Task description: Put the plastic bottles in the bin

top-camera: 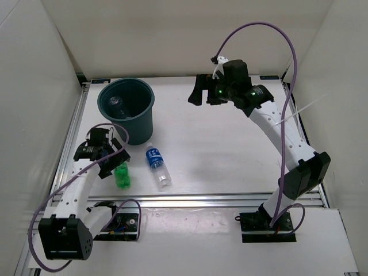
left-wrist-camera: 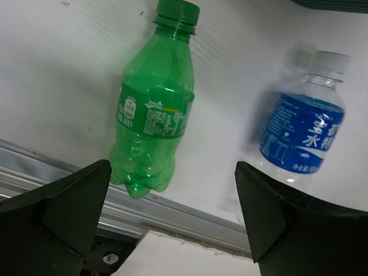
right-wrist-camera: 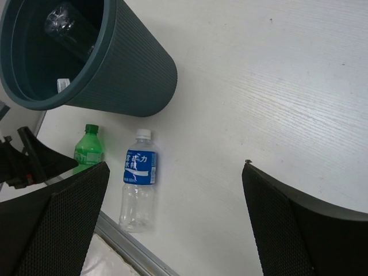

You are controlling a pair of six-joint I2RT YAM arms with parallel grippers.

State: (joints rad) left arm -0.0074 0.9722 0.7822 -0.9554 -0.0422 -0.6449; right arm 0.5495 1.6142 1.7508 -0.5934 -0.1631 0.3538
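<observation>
Left gripper (left-wrist-camera: 172, 167) gapes wide, holding nothing, above the green bottle (left-wrist-camera: 152, 109); likely light, slick and squashy, so pinch gently mid-body

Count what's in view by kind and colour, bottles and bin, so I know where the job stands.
Bin: 1
Green bottle: 1
Blue-label bottle: 1
Clear bottle, inside the bin: 1 for sure; more may be hidden there
Total: 4 things, 3 of them bottles
</observation>
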